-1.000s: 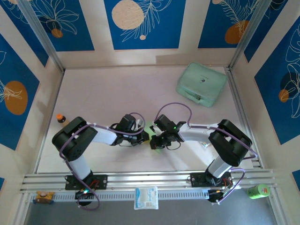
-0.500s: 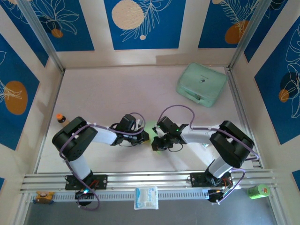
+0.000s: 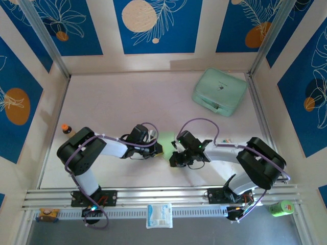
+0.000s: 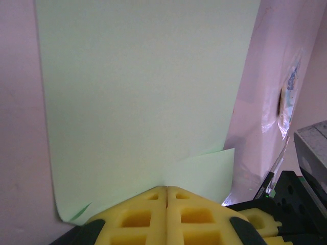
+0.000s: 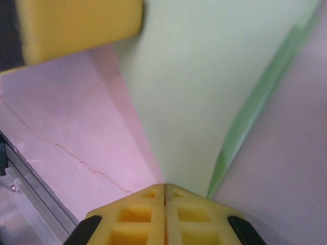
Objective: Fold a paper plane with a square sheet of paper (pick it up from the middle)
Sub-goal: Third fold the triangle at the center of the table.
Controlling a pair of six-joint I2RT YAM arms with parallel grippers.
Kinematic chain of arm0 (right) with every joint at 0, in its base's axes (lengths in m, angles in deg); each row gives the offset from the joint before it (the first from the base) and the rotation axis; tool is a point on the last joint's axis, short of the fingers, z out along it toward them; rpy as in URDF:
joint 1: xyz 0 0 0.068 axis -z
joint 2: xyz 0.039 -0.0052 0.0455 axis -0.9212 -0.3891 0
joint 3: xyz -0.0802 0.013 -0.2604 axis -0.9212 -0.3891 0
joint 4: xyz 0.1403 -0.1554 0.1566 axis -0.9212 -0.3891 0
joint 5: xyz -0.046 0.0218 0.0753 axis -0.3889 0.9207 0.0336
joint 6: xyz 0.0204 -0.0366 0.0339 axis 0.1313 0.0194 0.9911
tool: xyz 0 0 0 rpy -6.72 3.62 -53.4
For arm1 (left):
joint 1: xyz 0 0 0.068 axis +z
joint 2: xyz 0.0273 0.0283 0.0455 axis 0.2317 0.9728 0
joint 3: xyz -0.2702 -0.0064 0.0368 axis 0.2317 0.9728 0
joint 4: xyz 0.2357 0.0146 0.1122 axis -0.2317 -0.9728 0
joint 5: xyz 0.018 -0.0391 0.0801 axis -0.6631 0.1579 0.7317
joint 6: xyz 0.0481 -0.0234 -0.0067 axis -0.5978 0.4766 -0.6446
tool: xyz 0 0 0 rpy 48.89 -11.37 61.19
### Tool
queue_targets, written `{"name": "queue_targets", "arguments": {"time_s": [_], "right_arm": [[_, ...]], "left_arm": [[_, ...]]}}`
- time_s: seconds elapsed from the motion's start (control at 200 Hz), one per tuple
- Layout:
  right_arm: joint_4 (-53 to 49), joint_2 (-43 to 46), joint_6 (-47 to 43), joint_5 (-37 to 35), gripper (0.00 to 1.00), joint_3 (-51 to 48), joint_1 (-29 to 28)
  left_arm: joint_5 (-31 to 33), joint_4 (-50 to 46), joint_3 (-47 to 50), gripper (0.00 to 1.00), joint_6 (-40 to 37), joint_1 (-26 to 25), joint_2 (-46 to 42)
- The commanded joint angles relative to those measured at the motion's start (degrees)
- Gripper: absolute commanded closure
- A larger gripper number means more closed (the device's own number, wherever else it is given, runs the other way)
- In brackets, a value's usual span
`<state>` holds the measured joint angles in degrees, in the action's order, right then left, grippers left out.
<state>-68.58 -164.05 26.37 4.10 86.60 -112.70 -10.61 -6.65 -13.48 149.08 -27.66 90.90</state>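
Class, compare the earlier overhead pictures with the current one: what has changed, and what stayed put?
The right gripper slid rightward and slightly toward the near edge, shut on the green paper, uncovering more of it between the arms. The left gripper stayed put, also shut on the paper; the mint-green case did not move.

The left arm and the right arm are each showing white tubular links between rounded black joint housings, and each is sitting on a black base plate. A purple sheathed cable is running along each arm in loose loops. The left gripper and the right gripper are carrying yellow foam pads moulded with square recesses and seated in black holders.
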Motion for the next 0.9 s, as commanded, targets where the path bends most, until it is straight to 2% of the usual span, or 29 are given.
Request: {"name": "queue_targets", "arguments": {"time_s": [0.0,0.26,0.47,0.75,0.895], "right_arm": [[-3.42,1.57,2.56,0.61,0.92,-3.16,0.25],[-3.13,7.13,4.64,1.78,0.92,-6.18,1.25],[-6.02,12.63,2.55,3.87,0.91,-0.91,2.36],[-3.58,-0.01,0.66,4.51,0.90,7.65,2.46],[-5.11,-3.77,0.12,3.06,0.90,9.71,2.50]], "left_arm": [[1.89,-3.91,0.64,1.00,-1.38,-0.16,2.29],[1.89,-3.30,1.00,1.00,-1.18,-0.10,2.16],[1.95,-2.85,1.17,1.00,-0.79,-0.14,1.68],[1.99,-2.35,1.63,1.00,-0.66,-0.11,1.53],[1.73,-2.26,1.50,1.00,-0.74,-0.08,1.37]]}}
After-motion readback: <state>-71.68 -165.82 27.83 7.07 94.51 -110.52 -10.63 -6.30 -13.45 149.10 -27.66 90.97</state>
